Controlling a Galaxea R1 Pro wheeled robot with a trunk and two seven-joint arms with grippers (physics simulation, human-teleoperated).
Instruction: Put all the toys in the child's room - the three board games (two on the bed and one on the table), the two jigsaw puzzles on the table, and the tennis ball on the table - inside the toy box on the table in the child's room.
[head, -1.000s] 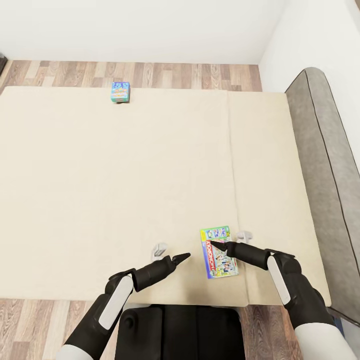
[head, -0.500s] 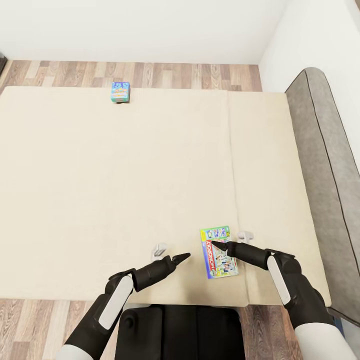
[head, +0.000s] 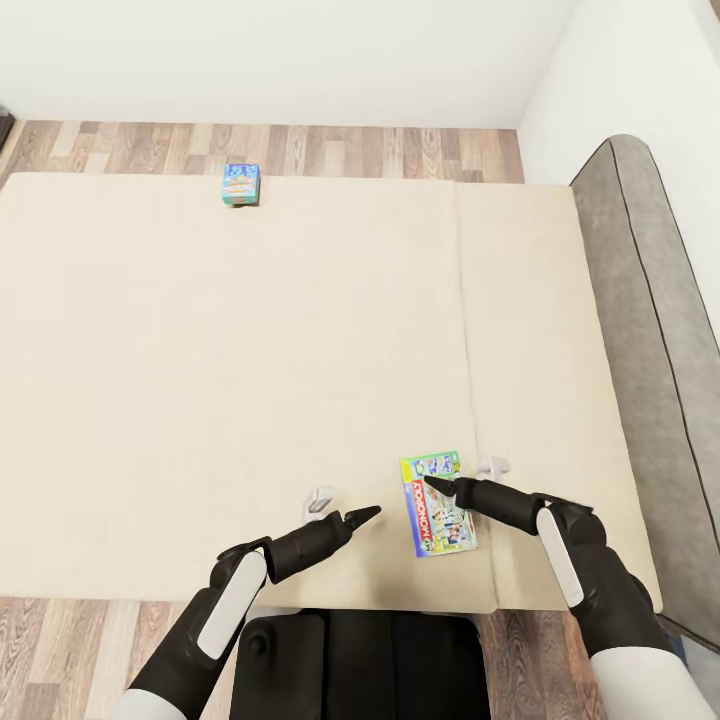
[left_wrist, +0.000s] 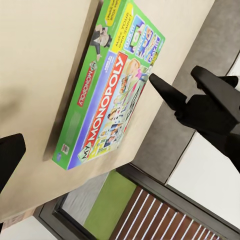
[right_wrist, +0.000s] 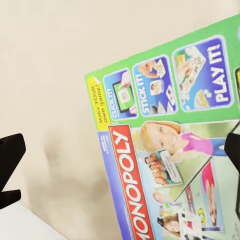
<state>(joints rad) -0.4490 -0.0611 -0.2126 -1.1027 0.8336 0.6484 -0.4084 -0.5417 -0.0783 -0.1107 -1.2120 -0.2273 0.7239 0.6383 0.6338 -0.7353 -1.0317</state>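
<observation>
Green-edged flat Monopoly box (head: 437, 504) lies flat near the cream bed's (head: 250, 380) front edge. Right pincer (right_wrist: 120, 170) spread open above it, left pincer (head: 340, 507) open beside. Risk: fingertips skid off the lid, nudging it overboard.

wood plank floor (head: 380, 150) | white walls (head: 300, 50)
</observation>
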